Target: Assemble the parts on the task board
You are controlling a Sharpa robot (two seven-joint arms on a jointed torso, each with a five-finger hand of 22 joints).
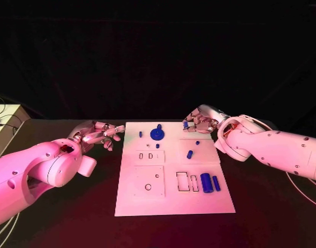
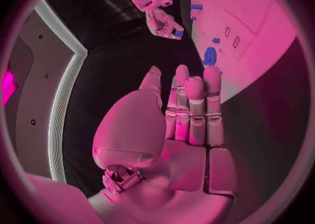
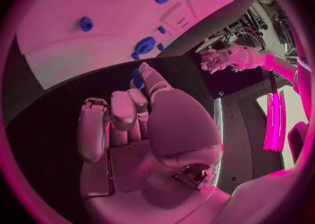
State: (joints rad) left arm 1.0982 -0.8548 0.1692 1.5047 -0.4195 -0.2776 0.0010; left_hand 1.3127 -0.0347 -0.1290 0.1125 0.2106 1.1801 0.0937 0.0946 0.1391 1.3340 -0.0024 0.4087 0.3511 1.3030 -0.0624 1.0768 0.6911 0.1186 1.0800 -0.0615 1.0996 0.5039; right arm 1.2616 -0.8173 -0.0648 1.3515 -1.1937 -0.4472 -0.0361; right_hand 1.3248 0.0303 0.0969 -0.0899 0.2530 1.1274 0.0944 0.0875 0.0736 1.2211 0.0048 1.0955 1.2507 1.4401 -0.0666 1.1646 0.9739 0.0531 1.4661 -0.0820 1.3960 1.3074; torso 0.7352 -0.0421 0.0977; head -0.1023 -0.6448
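Off the board's left edge, the left hand (image 1: 98, 134) hovers over the black table (image 1: 68, 217), fingers loosely apart and nothing in them, straight and side by side in the left wrist view (image 2: 190, 113); parked there, by the look of it, to leave the board free for the other arm. In the middle, the task board (image 1: 174, 204) lies flat, with its blue parts spread out: a small peg (image 1: 140, 134) near the far left, the round gear-like part (image 1: 158, 134) standing at the far middle, a short cylinder (image 1: 190, 153) right of centre, and two larger cylinders (image 1: 206, 183) lying by the cut-outs at the near right. At the board's far right corner, the right hand (image 1: 201, 122) is raised above the surface, fingers curled in and pinching a small blue part (image 1: 185, 124), also seen at the fingertips in the right wrist view (image 3: 137, 78). Held high and clear, probably for carrying to a slot; gear-like part lies just left of and nearer than that hand.
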